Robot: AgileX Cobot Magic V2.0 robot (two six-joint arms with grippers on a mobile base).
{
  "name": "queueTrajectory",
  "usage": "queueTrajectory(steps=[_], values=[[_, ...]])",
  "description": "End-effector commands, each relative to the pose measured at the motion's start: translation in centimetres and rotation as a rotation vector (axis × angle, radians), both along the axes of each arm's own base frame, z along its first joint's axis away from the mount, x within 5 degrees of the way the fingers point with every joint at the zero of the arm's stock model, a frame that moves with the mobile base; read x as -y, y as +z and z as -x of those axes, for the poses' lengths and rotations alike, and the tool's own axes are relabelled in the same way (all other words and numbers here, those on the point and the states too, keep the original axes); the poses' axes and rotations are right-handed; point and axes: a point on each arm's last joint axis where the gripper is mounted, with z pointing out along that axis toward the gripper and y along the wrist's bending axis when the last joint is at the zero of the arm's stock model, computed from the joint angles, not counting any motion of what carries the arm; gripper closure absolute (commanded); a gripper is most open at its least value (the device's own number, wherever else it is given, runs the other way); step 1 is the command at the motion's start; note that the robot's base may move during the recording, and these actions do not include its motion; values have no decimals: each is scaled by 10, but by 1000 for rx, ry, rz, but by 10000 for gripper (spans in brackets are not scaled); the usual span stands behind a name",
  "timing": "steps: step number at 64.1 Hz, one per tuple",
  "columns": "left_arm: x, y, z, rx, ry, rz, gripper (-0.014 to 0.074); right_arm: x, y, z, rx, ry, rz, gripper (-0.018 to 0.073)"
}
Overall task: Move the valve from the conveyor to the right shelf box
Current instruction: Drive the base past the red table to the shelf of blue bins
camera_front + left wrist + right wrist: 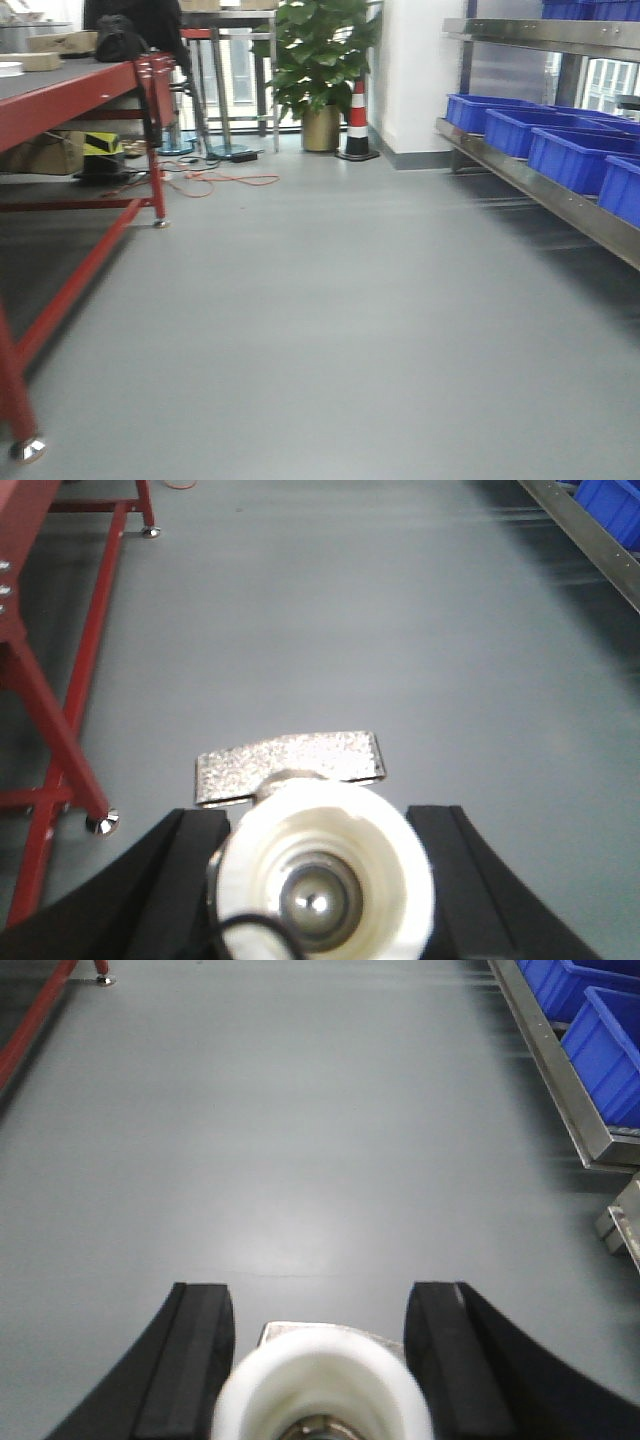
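valve clamped in left fingers; right fingers clamp second valve; red table frame left, blue bins right.

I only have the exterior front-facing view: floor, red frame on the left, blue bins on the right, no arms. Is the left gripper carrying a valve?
Observer: Yes. The left gripper is shut on a white-bodied valve, with its metal handle on the far side.
Operator: And the right one?
Observer: The right gripper holds a second valve, also white, cut off by the picture's bottom edge.
Operator: Is it over a box yet?
Observer: No. Grey floor lies below it, and the blue boxes are ahead to its right.
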Motion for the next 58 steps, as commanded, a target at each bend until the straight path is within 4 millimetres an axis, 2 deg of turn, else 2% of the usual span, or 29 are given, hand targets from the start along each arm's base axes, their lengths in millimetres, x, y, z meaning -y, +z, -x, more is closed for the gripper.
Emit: queueTrajectory(steps=[1,58], values=[[0,10,1,76,1,10,708,1,10,2,83,-11,2,712],[0,10,1,76,1,10,708,1,10,2,83,-11,2,712]])
